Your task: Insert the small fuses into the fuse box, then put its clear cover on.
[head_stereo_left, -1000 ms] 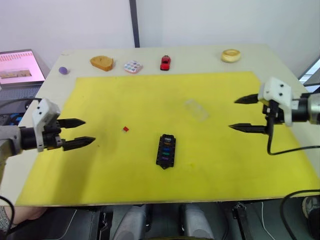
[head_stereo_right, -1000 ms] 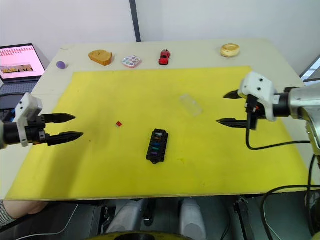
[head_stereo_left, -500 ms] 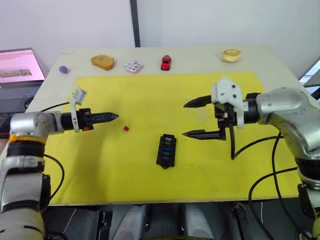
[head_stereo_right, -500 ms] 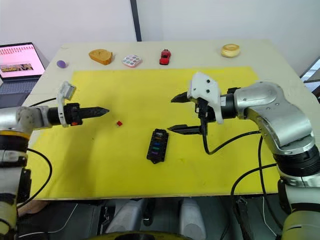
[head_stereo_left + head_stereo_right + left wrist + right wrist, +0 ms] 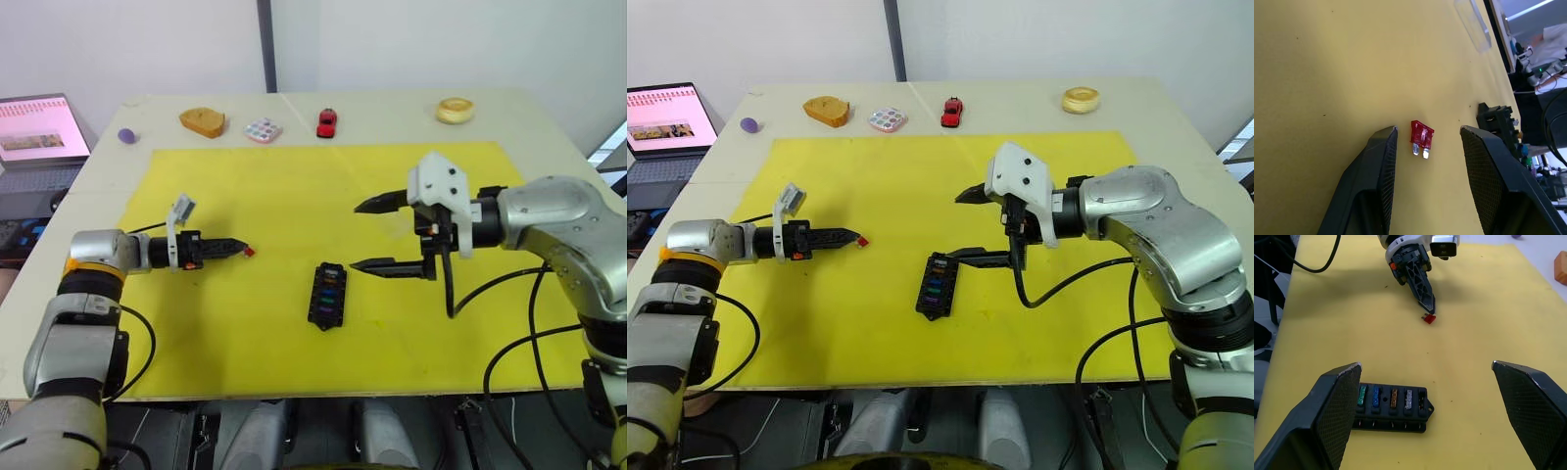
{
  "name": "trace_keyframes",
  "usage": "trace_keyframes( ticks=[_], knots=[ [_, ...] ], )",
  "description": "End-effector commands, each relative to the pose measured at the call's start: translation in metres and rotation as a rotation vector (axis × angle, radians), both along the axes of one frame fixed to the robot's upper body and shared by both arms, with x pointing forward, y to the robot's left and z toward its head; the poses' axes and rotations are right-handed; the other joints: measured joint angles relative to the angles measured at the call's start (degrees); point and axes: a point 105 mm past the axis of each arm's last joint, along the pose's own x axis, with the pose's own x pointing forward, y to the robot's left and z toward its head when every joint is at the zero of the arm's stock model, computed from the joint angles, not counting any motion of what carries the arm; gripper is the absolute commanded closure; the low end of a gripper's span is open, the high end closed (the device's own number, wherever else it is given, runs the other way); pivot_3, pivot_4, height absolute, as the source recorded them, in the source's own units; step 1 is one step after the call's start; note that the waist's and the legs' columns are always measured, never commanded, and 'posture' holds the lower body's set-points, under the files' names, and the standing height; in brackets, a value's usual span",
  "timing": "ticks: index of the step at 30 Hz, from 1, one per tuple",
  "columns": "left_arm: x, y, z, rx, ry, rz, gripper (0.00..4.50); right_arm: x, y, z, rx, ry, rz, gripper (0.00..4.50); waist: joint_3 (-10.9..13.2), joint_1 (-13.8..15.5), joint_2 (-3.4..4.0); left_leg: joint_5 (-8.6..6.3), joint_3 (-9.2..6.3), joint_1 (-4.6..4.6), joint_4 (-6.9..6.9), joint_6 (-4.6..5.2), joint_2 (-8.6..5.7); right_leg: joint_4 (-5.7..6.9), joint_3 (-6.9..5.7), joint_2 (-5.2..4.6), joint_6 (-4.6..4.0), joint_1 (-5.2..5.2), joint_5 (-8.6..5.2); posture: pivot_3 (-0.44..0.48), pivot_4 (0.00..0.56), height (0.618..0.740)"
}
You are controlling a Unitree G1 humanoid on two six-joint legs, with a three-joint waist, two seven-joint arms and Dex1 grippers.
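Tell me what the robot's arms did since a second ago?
Both arms swung inward over the yellow mat. The left claw reached the red fuse and now straddles it, open. The right claw came in above the fuse box, open wide. Fuse, box and clear cover stayed put.

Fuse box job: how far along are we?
Done: the fuse box on the yellow mat already holds several coloured fuses, with an end slot looking empty. In hand: the left gripper is open, its fingers either side of the red fuse, which lies on the mat ungrasped. The right gripper hangs open near the box. Left: insert the red fuse, then fit the clear cover, which lies apart on the mat.
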Motion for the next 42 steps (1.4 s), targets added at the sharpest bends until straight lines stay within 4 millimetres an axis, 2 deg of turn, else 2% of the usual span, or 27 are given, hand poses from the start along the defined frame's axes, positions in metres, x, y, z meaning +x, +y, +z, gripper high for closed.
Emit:
trace_keyframes(
  ticks=[1,5,11,14,16,23,24,27,35,42],
  knots=[
    [-0.007,-0.008,-0.008,-0.007,0.034,-0.047,2.34,-0.004,-0.002,0.011,0.0,-0.059,-0.001,0.0,0.0,0.0,0.0,0.0,0.0,0.0,0.0,0.0,0.0,0.0,0.0,0.0,0.0,0.01,0.0,0.0,0.15,0.74],
    [-0.012,-0.011,-0.016,-0.001,0.053,-0.073,2.34,-0.002,-0.003,0.008,-0.013,-0.061,-0.007,0.0,0.0,0.0,0.0,-0.01,0.0,0.0,0.0,0.01,0.0,0.0,0.0,0.0,0.0,0.01,0.0,0.0,0.15,0.74],
    [-0.005,-0.001,-0.019,0.025,0.048,0.0,2.34,0.002,-0.001,0.004,-0.027,-0.065,-0.013,0.0,0.0,0.0,0.0,-0.01,0.0,0.01,0.01,0.02,0.0,0.0,0.0,0.0,0.0,0.02,0.0,0.0,0.15,0.74],
    [-0.003,0.003,-0.023,0.033,0.049,0.027,3.23,0.003,-0.001,0.003,-0.032,-0.068,-0.013,0.0,0.0,0.0,0.0,-0.01,0.0,0.03,0.01,0.01,0.0,0.0,0.0,0.0,0.0,0.03,0.0,0.0,0.15,0.74],
    [-0.003,0.005,-0.024,0.036,0.052,0.037,4.13,0.004,-0.001,0.003,-0.032,-0.07,-0.012,0.0,0.0,-0.1,0.01,-0.01,0.0,0.03,0.01,0.01,0.0,0.0,0.0,0.0,0.0,0.03,0.0,0.0,0.15,0.74],
    [-0.005,0.009,-0.028,0.05,0.056,0.037,4.13,0.006,0.0,0.002,-0.035,-0.074,-0.016,0.0,-0.1,-0.2,0.03,0.0,0.0,0.06,0.01,0.0,0.02,0.04,0.0,0.02,0.0,0.03,0.0,0.0,0.15,0.74],
    [-0.005,0.009,-0.028,0.053,0.054,0.037,4.33,0.006,0.0,0.001,-0.035,-0.075,-0.016,0.0,-0.1,-0.2,0.03,0.0,0.0,0.06,0.01,0.0,0.02,0.04,0.0,0.02,0.0,0.03,0.0,0.0,0.15,0.74],
    [-0.005,0.01,-0.028,0.056,0.05,0.032,4.33,0.008,0.001,0.0,-0.034,-0.075,-0.019,0.0,-0.1,-0.2,0.03,0.0,0.0,0.06,0.01,-0.01,0.02,0.05,0.0,0.02,0.0,0.03,0.0,0.0,0.15,0.74],
    [-0.011,0.01,-0.016,0.049,-0.013,-0.029,4.33,0.007,0.0,0.0,-0.036,-0.074,-0.014,0.0,-0.1,-0.3,0.03,0.0,0.0,0.06,-0.01,-0.01,0.02,0.05,0.0,0.03,0.0,0.0,0.0,0.0,0.15,0.74],
    [-0.007,0.011,-0.002,0.029,-0.137,-0.02,4.33,0.008,0.003,-0.001,-0.032,-0.065,-0.003,0.0,-0.1,-0.3,0.03,0.0,0.0,0.05,-0.03,-0.01,0.03,0.04,0.01,0.02,-0.01,-0.01,0.0,0.0,0.15,0.74]
  ],
)
